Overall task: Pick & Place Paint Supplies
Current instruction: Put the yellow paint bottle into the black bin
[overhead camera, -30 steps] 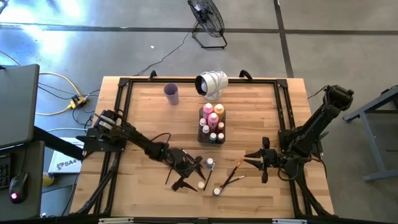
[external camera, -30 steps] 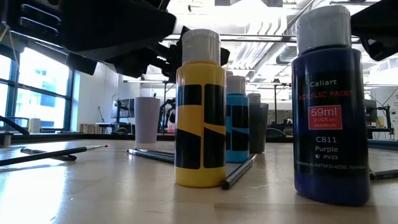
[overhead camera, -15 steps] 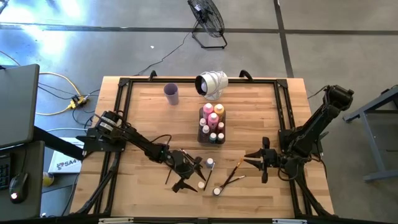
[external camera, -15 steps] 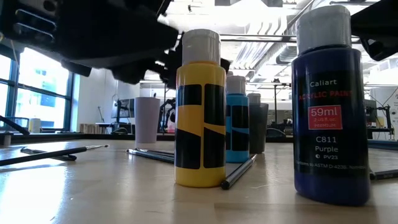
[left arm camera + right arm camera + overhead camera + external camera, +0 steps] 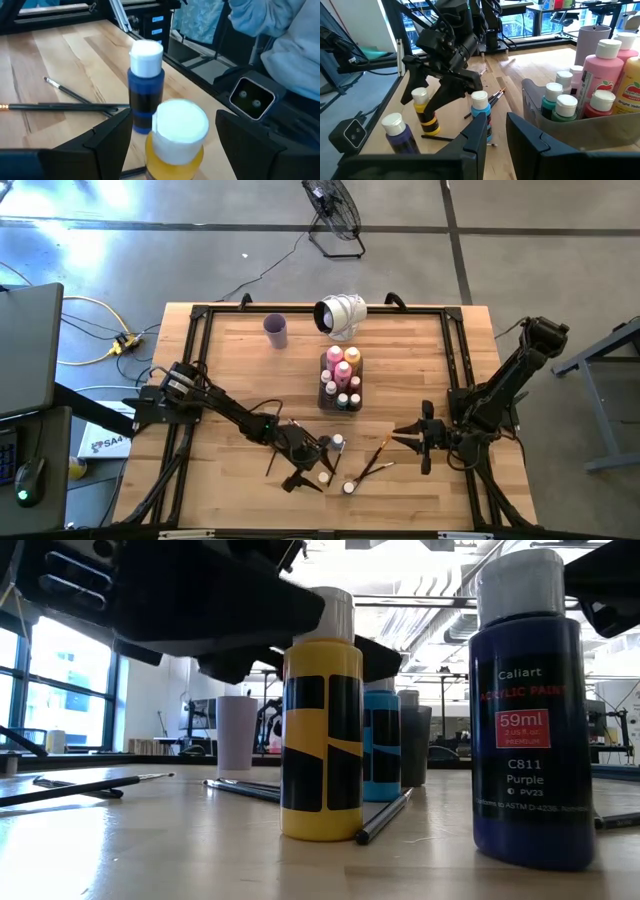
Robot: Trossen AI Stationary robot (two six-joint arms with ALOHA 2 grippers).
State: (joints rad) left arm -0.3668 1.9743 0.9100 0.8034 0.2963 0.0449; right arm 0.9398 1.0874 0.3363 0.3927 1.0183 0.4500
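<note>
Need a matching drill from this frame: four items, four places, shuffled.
Items:
1. yellow bottle
2. pink bottle
3. lilac cup
4. paintbrushes

Places:
A. standing in the grey tray
B. between the open fingers of the left hand
C. lying flat on the table, at its near side
D. standing alone at the far side, left of the tray

Pairs: 1-B, 2-A, 3-D, 4-C
</note>
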